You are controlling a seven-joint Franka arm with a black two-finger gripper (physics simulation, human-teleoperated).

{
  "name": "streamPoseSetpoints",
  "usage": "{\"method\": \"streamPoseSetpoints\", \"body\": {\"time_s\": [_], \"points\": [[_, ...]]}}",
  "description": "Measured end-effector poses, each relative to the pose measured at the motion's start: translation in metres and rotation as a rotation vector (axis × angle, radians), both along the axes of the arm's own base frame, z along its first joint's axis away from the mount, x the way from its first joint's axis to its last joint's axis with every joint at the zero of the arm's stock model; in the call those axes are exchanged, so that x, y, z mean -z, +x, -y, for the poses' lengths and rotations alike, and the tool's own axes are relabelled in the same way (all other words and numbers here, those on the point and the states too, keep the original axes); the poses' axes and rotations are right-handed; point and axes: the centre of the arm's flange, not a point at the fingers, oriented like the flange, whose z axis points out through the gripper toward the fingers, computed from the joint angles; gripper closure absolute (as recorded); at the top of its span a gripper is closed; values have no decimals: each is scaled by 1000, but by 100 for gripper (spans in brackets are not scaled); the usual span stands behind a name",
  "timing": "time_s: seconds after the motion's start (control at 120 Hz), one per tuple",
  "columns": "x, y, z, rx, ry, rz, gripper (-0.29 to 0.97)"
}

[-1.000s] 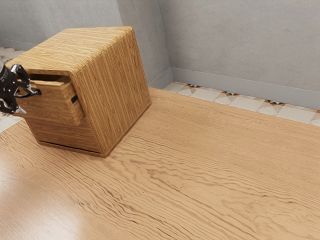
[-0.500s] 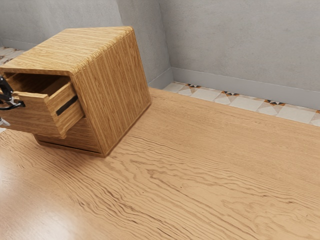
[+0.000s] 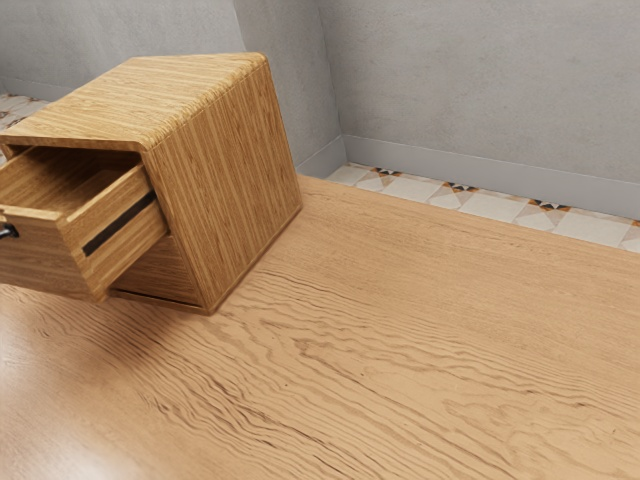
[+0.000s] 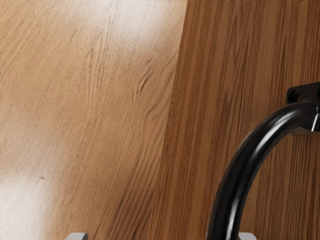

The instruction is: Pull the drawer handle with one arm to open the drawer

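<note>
The claw itself cannot be made out. A small dark piece (image 3: 5, 232) sits against the outer end of the drawer (image 3: 70, 215) and is cut off by the exterior view's left edge, so it could be claw or handle. Whether the claw is spread or pinching anything cannot be told. The drawer's front panel is also partly cut off at that edge.

In the wrist view the handle (image 4: 250, 165) is a glossy black curved bar. It arcs from a black mount (image 4: 302, 94) on the drawer front (image 4: 225, 75) and is cut off at the frame edge. Two pale grey corners (image 4: 76, 236) at that same edge are too little to identify.

The drawer is the upper one of the wooden cabinet (image 3: 215, 160), which stands on the table (image 3: 400, 350). It projects well out of the cabinet's opening, open top upward. Its long axis runs straight out from the cabinet face toward the exterior view's left. A dark groove (image 3: 118, 224) runs along its side, parallel to that axis.
</note>
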Motion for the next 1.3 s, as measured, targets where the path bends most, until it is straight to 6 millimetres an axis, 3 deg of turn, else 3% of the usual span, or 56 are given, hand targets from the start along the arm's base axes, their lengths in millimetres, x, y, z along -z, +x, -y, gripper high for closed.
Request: {"method": "streamPoseSetpoints", "body": {"time_s": [0.108, 0.667, 0.925, 1.175, 1.3], "points": [[2, -6, 4, -4, 2, 4, 35], [11, -76, 31, -88, 26, 56, 37], [11, -86, 40, -91, 33, 71, 37], [1, -98, 40, -59, 63, 90, 12], [-23, -101, 54, -17, 110, 117, 6]]}}
